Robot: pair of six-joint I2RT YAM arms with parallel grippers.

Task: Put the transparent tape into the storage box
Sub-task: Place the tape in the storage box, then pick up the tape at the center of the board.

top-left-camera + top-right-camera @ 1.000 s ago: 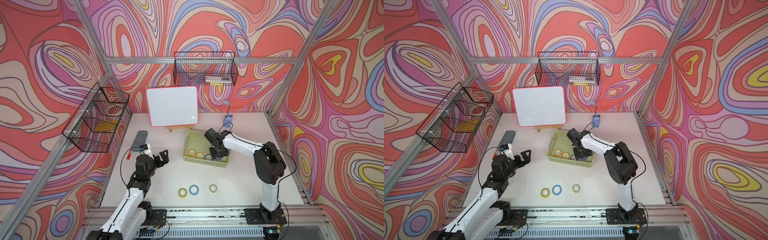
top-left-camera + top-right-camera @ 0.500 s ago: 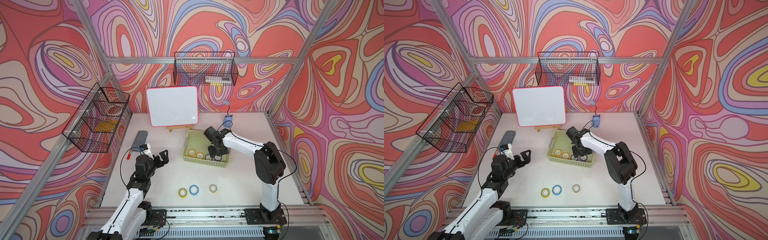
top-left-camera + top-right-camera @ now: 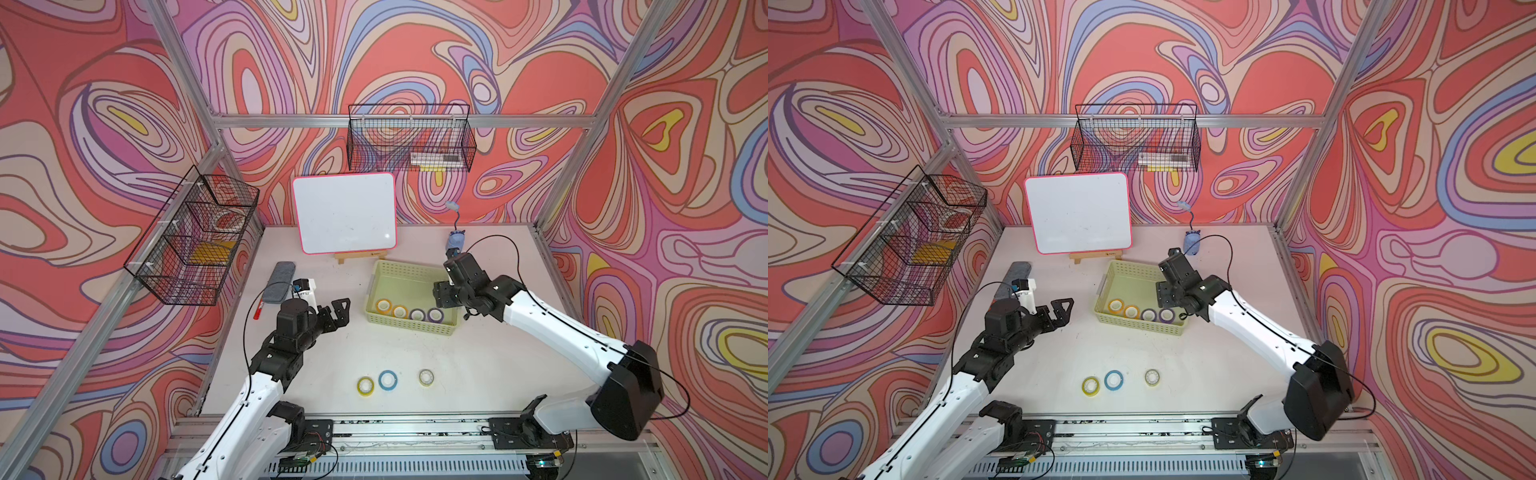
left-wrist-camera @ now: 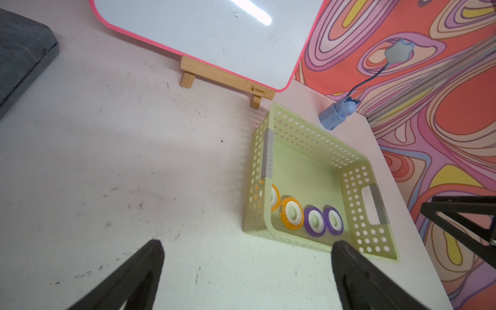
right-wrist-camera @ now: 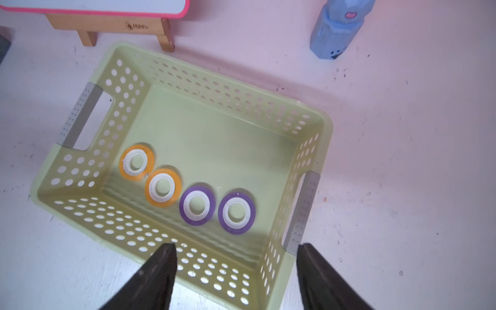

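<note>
Transparent tape (image 3: 426,377): flat on the tabletop (image 3: 478,353), near its front edge, well apart from the storage box (image 3: 409,269).
Right tool (image 5: 236,245): over the storage box's right rim, jaws apart, holding nothing.
Left tool (image 3: 337,308): wide, above bare tabletop.

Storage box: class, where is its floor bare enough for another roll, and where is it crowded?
Bare: far half of the box, toward the whiteboard. Crowded: the near wall, lined by two orange rolls and two purple rolls.
</note>
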